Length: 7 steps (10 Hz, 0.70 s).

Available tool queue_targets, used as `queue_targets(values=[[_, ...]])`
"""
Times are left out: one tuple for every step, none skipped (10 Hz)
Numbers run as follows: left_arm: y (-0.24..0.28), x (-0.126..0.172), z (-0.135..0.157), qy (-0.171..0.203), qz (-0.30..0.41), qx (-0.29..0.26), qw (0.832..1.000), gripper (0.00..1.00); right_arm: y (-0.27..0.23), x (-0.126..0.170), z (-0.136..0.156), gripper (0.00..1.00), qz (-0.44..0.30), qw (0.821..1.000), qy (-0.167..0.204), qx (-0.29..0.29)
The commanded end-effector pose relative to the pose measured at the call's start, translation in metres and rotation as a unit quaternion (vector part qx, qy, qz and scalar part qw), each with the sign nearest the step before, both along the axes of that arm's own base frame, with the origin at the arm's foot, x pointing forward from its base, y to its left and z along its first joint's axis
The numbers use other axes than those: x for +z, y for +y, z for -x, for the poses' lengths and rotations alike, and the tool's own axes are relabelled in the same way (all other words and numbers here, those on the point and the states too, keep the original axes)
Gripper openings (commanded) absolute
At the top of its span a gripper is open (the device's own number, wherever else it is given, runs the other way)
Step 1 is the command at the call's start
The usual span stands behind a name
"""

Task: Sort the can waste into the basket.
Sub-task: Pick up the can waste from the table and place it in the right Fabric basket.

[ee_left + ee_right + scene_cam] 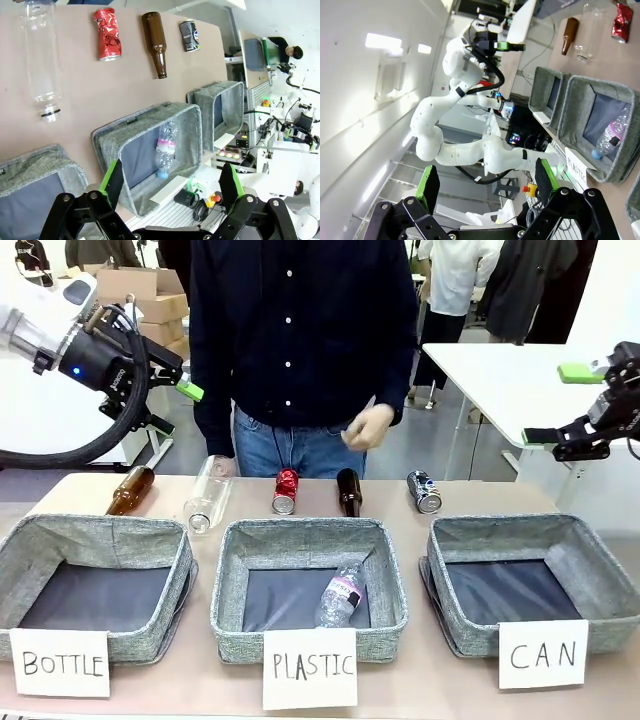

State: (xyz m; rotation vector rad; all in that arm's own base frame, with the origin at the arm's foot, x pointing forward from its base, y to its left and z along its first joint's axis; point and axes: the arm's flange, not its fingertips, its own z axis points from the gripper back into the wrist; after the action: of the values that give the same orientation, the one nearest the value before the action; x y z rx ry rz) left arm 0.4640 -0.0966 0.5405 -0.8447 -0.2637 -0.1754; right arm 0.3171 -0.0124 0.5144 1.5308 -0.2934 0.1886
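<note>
Both my arms are up off the table (80,490). My left gripper (172,408) hangs high on my left with its fingers spread wide and nothing between them. My right gripper (558,405) is the same out on the right, wide apart and empty.

So, the score on the cans: none in. The CAN basket (500,523) in front of my right arm shows only its dark lining. The red can (286,490) lies on its side in the far row, just beyond the PLASTIC basket (305,530). The dark can (424,491) lies further right in that row, near the far left corner of the CAN basket. A brown bottle (347,492) sits between the two cans.

A clear bottle (342,595) is down in the PLASTIC basket, but that's no part of my count. The person's hand (368,427) hovers above the row, touching nothing.

By my reckoning the whole job is ahead: two picks, two drops. The dark can looks like the handier one for my right arm.
</note>
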Motion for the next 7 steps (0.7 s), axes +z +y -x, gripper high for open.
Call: queue_targets(values=[[-0.027, -0.014, -0.018, 0.002, -0.033, 0.014, 0.999, 1.00, 0.001, 0.002, -0.004, 1.00, -0.009, 1.000, -0.015, 0.000], [-0.065, -0.039, -0.050, -0.028, -0.082, 0.074, 0.994, 1.00, 0.001, 0.002, -0.004, 1.00, -0.009, 1.000, -0.015, 0.000], [-0.096, -0.062, -0.074, -0.028, -0.133, 0.079, 0.988, 1.00, 0.001, 0.002, -0.004, 1.00, -0.009, 1.000, -0.015, 0.000], [-0.125, -0.080, -0.092, -0.048, -0.182, 0.085, 0.978, 1.00, 0.001, 0.002, -0.004, 1.00, -0.009, 1.000, -0.015, 0.000], [-0.150, -0.097, -0.113, -0.050, -0.223, 0.083, 0.970, 1.00, 0.001, 0.002, -0.004, 1.00, -0.009, 1.000, -0.015, 0.000], [-0.172, -0.111, -0.127, -0.045, -0.244, 0.076, 0.966, 1.00, 0.001, 0.002, -0.004, 1.00, -0.009, 1.000, -0.015, 0.000], [-0.190, -0.127, -0.143, -0.045, -0.280, 0.087, 0.955, 1.00, 0.001, 0.002, -0.004, 1.00, -0.009, 1.000, -0.015, 0.000]])
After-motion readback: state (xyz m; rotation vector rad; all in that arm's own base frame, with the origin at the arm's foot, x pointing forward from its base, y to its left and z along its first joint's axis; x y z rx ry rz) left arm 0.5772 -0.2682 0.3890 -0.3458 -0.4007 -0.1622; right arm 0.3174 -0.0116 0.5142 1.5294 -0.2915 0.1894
